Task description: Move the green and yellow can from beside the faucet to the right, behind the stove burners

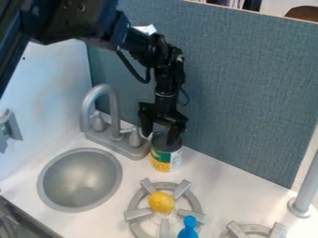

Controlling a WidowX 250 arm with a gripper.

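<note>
Nearest stands a blue thing (188, 229), beside a grey burner (138, 214) that has a yellow lemon (162, 202) at its middle. Part of a second burner (236, 229) lies to the right. Behind the first, the can (165, 160) stands upright on the white worktop (217, 174), right of the sink (81, 179) and tap (114, 109). The pincer (161, 136) hangs at the can's top, spread wide; whether it touches is unclear. A blue-grey panel (248, 93) rises behind.

black arm (144, 52), bent steeply downward
</note>
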